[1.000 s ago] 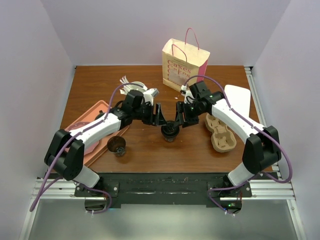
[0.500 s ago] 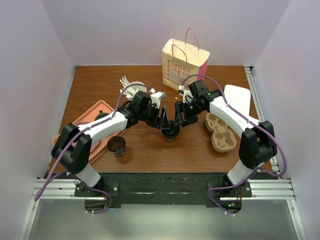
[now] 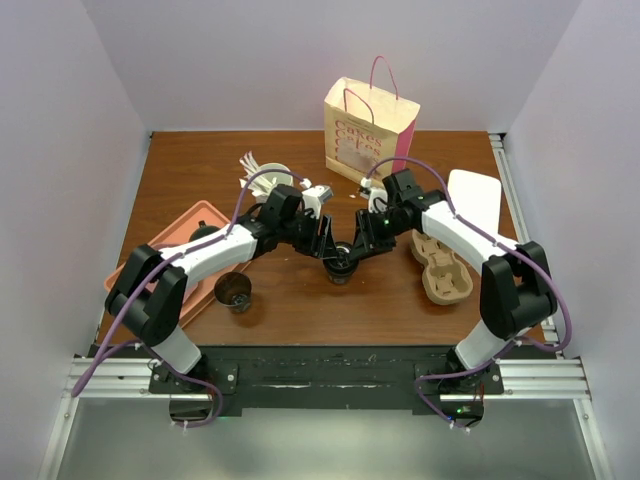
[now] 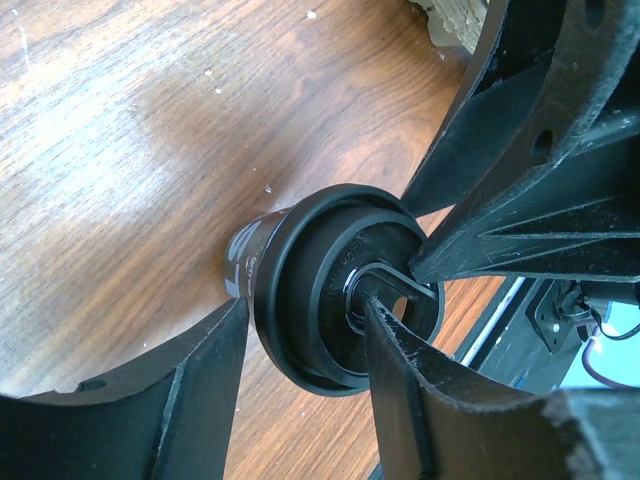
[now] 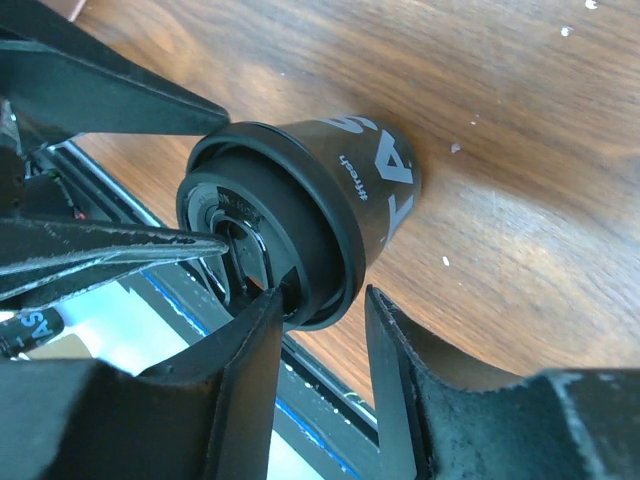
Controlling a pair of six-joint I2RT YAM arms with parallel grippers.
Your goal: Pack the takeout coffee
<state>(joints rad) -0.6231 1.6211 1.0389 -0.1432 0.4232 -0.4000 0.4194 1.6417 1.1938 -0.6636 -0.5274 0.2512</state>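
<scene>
Takeout coffee [image 3: 341,266] upright on the counter [image 3: 300,300], central, well off every edge | your left claw [image 3: 328,245] and right claw [image 3: 356,247] each part-open astride its lid rim, grip cannot be told | bare wood in front; cup carrier [image 3: 443,265] near on the right, paper bag [image 3: 368,130] behind

Paper bag [image 3: 368,125] sits at the back of the surface, pulp carrier [image 3: 443,266] front-right of it, stirrer cup [image 3: 262,170] and pink tray [image 3: 192,212] front-left.
</scene>
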